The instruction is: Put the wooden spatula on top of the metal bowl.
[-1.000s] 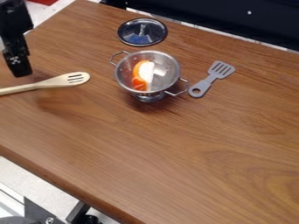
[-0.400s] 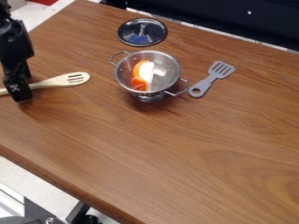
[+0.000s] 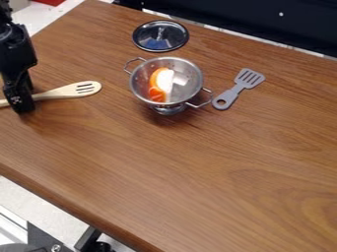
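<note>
The black gripper (image 3: 21, 101) is at the left side of the table, down over the handle of the wooden spatula (image 3: 69, 91) and hiding part of that handle. The spatula lies flat, its slotted head toward the right and its handle running to the left edge. The metal bowl (image 3: 139, 88), a colander with two wire handles, stands upright right of the spatula, with an orange and white piece (image 3: 158, 83) inside.
Behind the bowl lies a round metal-rimmed lid (image 3: 160, 36). A grey slotted toy spatula (image 3: 238, 88) rests just right of the bowl, close to its handle. The table's front edge (image 3: 72, 215) slants down to the right.
The gripper has come down the view from above the spatula's handle to a place over it. The spatula and the bowl have stayed where they were.
</note>
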`<state>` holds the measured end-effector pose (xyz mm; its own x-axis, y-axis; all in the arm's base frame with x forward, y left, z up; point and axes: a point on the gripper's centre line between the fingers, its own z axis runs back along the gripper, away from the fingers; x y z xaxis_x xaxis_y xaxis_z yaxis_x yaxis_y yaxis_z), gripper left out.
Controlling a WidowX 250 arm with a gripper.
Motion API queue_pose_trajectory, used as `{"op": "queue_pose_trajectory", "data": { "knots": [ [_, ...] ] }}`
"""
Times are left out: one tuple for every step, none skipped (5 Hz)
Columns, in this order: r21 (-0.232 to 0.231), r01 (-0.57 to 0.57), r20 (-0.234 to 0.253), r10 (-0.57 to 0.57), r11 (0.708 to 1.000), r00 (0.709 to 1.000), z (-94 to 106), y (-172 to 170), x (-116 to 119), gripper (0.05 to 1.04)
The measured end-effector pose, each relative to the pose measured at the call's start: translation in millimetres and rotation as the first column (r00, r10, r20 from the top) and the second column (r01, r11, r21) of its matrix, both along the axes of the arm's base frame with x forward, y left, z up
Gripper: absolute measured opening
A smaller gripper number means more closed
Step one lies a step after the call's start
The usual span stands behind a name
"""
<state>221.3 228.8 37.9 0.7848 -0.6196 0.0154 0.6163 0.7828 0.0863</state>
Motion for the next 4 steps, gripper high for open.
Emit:
{"op": "queue_pose_trajectory", "data": {
  "knots": [
    [-0.006, 0.017, -0.011, -0.017, 1.0, 1.0, -0.6, -0.4, -2.2, 0.404],
    [-0.007, 0.016, -0.01, -0.016, 1.0, 1.0, -0.6, -0.2, -2.4, 0.177],
    [-0.01, 0.014, 0.0, -0.014, 1.0, 1.0, -0.1, -0.7, -0.9, 0.085],
    [-0.049, 0.006, -0.013, -0.006, 0.999, 1.0, 2.1, -6.8, -0.5, 0.079]
  ]
}}
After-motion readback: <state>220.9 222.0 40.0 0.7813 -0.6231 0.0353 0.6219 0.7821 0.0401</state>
